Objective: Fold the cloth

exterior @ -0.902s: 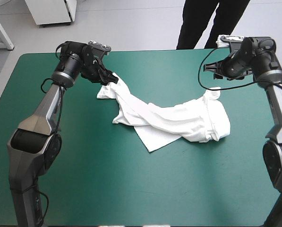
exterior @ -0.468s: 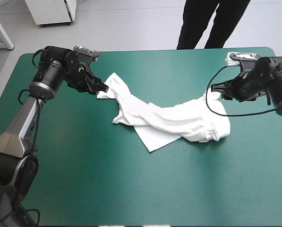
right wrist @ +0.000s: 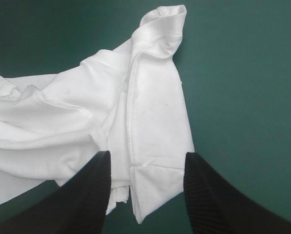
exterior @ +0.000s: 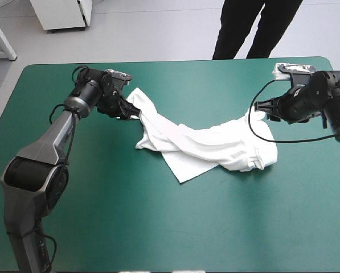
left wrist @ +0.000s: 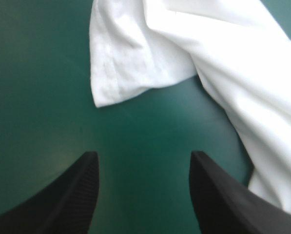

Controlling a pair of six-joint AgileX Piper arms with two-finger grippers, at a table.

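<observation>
The white T-shirt [exterior: 209, 145] lies as a long crumpled band across the middle of the table, running from far left to right. My left gripper [exterior: 128, 110] sits low at its far-left end, open. In the left wrist view the left gripper [left wrist: 144, 161] has bare teal-green cover between its fingers, a sleeve [left wrist: 126, 58] lies just ahead, and more cloth runs beside one finger. My right gripper [exterior: 266, 111] hovers at the shirt's right end. In the right wrist view the right gripper [right wrist: 146, 161] stands open over a folded, hemmed part of the T-shirt [right wrist: 155, 112].
The table's far edge [exterior: 175, 61] runs a short way behind both grippers. A broad stretch of teal-green cover [exterior: 158, 227] lies between the T-shirt and the near edge.
The left gripper drew back leftward off the shirt's corner, then came in again beside it. The right arm swung outward to the right, then held still.
</observation>
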